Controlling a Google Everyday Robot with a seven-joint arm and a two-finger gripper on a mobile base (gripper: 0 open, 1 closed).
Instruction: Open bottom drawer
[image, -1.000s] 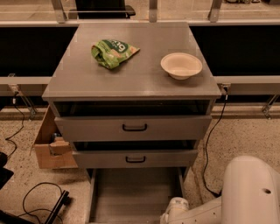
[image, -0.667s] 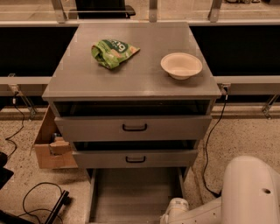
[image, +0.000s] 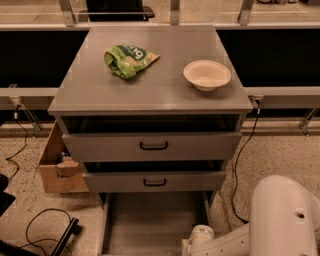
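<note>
Speckled terrazzo floor, dark panels and metal rails at the back, and a grey three-drawer cabinet (image: 150, 97) in the middle of it all. There's only one arm on this rig. Its gripper (image: 196, 245) sits at the very bottom edge of the view and is mostly cut off, so honestly I can't tell if it's open, closed or holding anything.

The bottom drawer (image: 152, 220) lies just left of the gripper and a bit beyond it, which puts the gripper right by the drawer's front right corner. That drawer looks pulled well out toward the robot. Its grey floor is showing, and the front and handle are out of view below. The front would run left to right and the drawer slides on the line from cabinet to robot, so any more pulling goes straight back toward the base. I'd call the job basically done.

Above and beyond the gripper are the middle drawer (image: 155, 182) and top drawer (image: 152, 146), with a dark gap over each. Farther off, on the cabinet top, are a green snack bag (image: 129, 59) and a paper bowl (image: 207, 75). A cardboard box (image: 57, 165) sits way off to the left.
</note>
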